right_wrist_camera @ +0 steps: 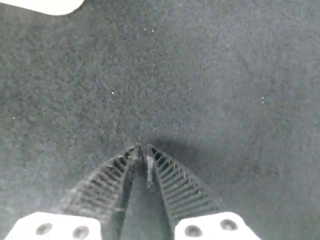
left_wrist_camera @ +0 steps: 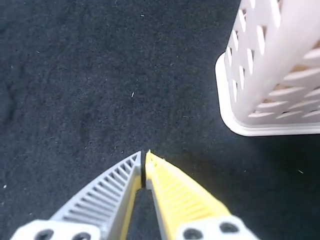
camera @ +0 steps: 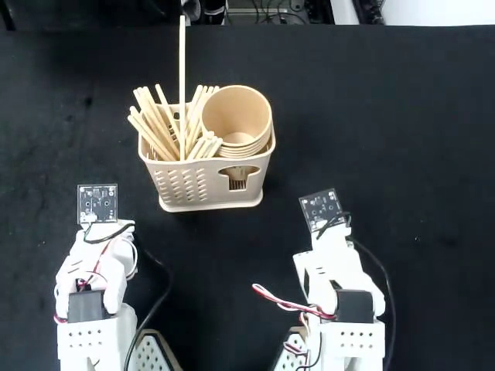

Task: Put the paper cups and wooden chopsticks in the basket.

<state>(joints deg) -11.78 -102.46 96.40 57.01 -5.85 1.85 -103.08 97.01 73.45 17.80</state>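
Both sets of tips meet, gripping nothing: left gripper (left_wrist_camera: pixel 144 159) beside a corner of the basket (left_wrist_camera: pixel 250 100), right gripper (right_wrist_camera: pixel 142 150) over black cloth (right_wrist_camera: pixel 200 75). From above, the basket sits upper centre of the frame, chopsticks (camera: pixel 162 127) in its left compartment, stacked cups (camera: pixel 236 116) in its right.

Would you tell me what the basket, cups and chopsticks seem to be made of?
Basket: likely moulded cream plastic, smooth, with slotted walls. Paper cups: matte tan paper, with thin nested rims. Chopsticks: pale unfinished wood, possibly bamboo.
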